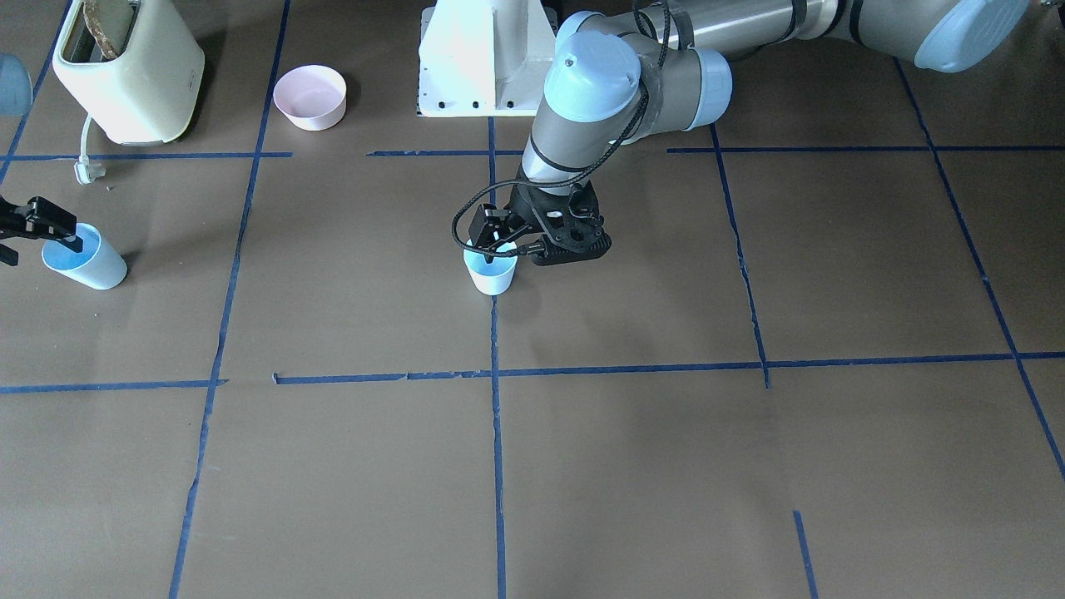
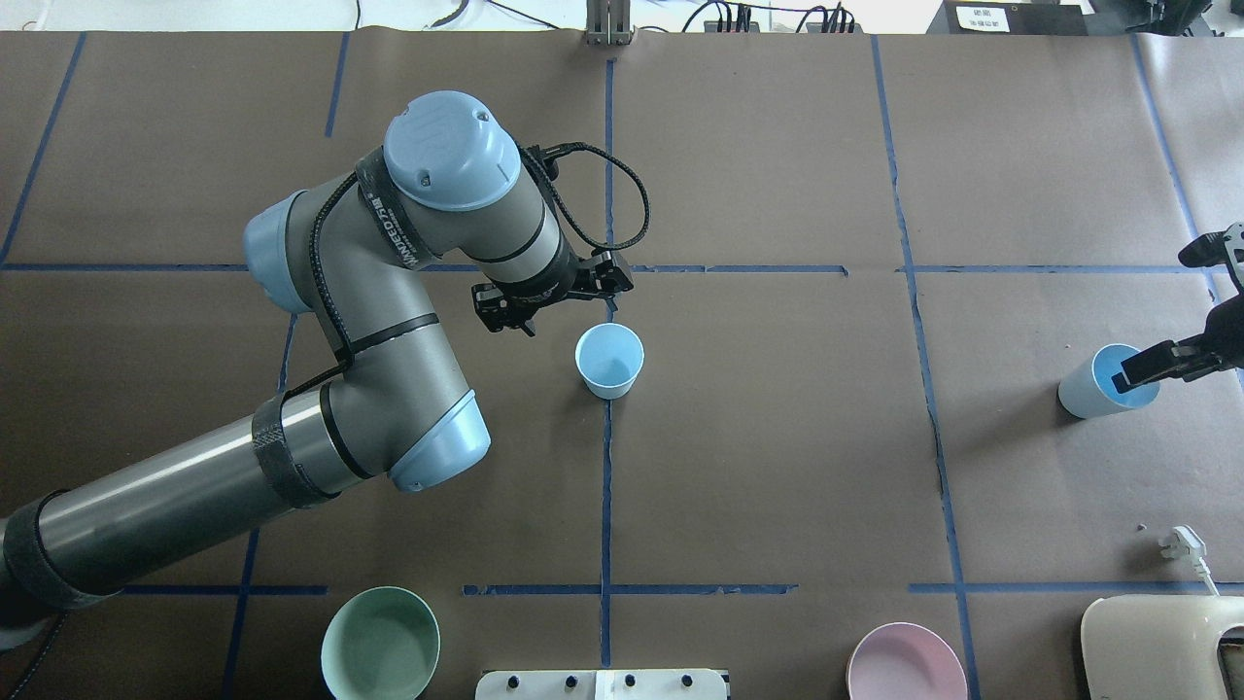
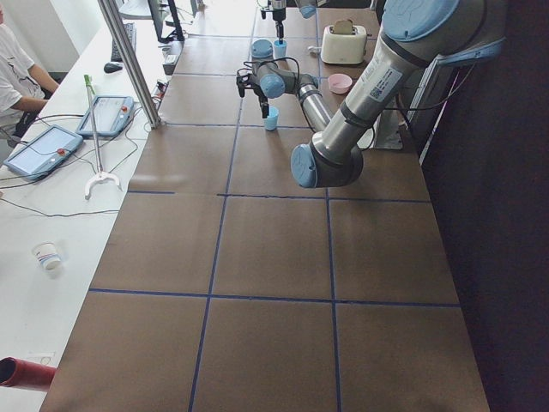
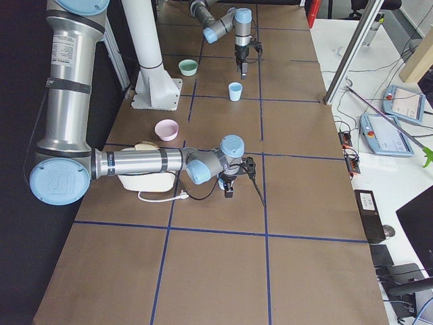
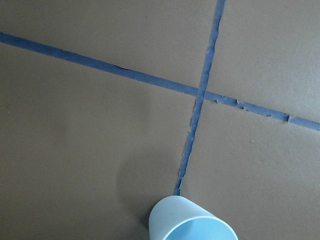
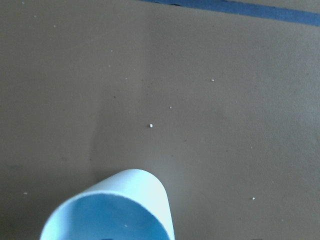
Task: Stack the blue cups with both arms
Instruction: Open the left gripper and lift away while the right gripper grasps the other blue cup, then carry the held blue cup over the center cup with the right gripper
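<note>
One pale blue cup (image 2: 609,360) stands upright at the table's centre; it also shows in the front view (image 1: 491,270) and at the bottom of the left wrist view (image 5: 190,222). My left gripper (image 2: 554,297) hovers just above and beside it, apart from it, and looks open and empty. The second blue cup (image 2: 1103,382) is at the far right, tilted in the front view (image 1: 83,259). My right gripper (image 2: 1142,369) has one finger inside its rim and is only starting to close. The right wrist view shows this cup's mouth (image 6: 110,210).
A cream toaster (image 1: 129,75) with a cord stands near the robot's right side. A pink bowl (image 1: 310,96) and a mint-green bowl (image 2: 380,644) sit by the white base (image 1: 474,58). Blue tape lines cross the brown table.
</note>
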### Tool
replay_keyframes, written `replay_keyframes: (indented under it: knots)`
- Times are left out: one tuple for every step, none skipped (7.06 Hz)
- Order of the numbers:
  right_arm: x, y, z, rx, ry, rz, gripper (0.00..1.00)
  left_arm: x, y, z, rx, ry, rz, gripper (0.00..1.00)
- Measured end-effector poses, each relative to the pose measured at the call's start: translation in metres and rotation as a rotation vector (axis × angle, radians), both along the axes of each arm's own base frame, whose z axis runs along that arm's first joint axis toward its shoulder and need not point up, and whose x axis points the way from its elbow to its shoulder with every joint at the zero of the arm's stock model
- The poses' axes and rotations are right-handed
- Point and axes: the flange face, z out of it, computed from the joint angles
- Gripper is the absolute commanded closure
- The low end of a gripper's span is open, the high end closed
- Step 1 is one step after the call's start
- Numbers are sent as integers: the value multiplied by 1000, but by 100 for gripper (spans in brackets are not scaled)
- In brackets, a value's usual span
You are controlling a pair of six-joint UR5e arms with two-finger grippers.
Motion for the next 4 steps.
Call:
replay_keyframes:
  knots:
    - [-4,0,4,-9,5,-3,99,-3,2,0,2,5,-1,0]
    - [-5,1,4,-11,5,-5,100,-9,5,-1,7,12,-3,0]
    - [-8,-2,-3,0,-5,-9,100,-17,5,-4,13,22,-9,0]
    - [-13,-7,-27,29,-29,-6,100,-29,0,-5,17,29,-23,0]
